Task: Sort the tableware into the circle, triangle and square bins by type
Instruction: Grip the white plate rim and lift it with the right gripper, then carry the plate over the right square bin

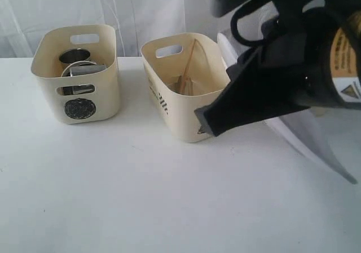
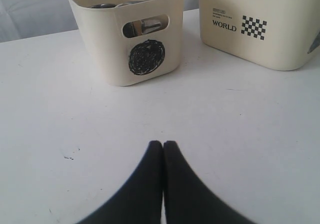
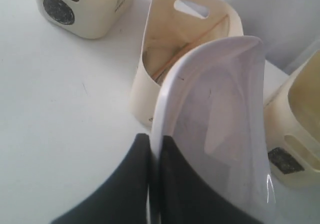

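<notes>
My right gripper (image 3: 155, 136) is shut on the rim of the large white square plate (image 3: 215, 114) and holds it tilted on edge above the table, beside the triangle bin (image 3: 185, 24). Wooden chopsticks (image 3: 192, 42) lean inside that bin. The square bin (image 3: 295, 134) stands just past the plate. In the exterior view the right gripper (image 1: 211, 120) and its arm cover most of the plate (image 1: 307, 137). The circle bin (image 1: 79, 75) holds steel cups (image 1: 74, 56). My left gripper (image 2: 163, 144) is shut and empty, low over the bare table in front of the circle bin (image 2: 130, 44).
The triangle bin (image 2: 260, 29) shows a WORLD label and a checker patch in the left wrist view. A white curtain (image 1: 141, 5) hangs behind the white table (image 1: 141, 196). The right arm hides the square bin in the exterior view.
</notes>
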